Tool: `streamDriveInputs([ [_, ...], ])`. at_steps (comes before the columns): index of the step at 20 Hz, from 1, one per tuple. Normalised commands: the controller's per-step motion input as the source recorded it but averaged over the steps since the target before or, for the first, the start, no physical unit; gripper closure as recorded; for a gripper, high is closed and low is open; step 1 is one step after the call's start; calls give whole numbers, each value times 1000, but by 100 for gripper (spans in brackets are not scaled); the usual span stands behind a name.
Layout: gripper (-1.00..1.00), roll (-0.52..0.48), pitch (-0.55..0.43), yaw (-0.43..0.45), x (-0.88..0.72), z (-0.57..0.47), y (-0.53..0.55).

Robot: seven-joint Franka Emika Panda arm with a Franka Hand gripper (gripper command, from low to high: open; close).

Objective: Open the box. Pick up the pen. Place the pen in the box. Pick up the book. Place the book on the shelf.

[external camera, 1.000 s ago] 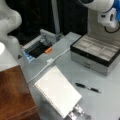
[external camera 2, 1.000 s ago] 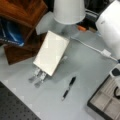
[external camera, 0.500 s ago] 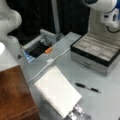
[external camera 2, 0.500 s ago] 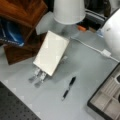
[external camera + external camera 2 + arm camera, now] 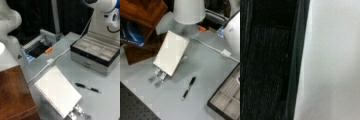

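In both front views the glossy reddish-brown shelf [image 5: 15, 92] sits at left. Beside it the white spiral-bound book [image 5: 58, 90] leans on a silver stand [image 5: 77, 112]. The slim black pen [image 5: 87, 87] lies on the matte grey worktop [image 5: 105, 105] — unmoved. The box [image 5: 96, 53] stands open, beige compartments bare. The gripper isn't visible — its jaws' state can't be told.
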Motion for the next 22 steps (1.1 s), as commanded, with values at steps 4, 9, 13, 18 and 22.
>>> streamDriveInputs([
  [4, -100, -92, 73, 176, 51, 91, -203],
  [9, -100, -157, 100, 271, -12, 94, -542],
  [13, -100, -230, 117, 274, -2, 47, -659],
  [18, -100, -288, 116, 235, 26, 12, -495],
  [22, -100, -411, 129, 187, -4, 12, -434],
])
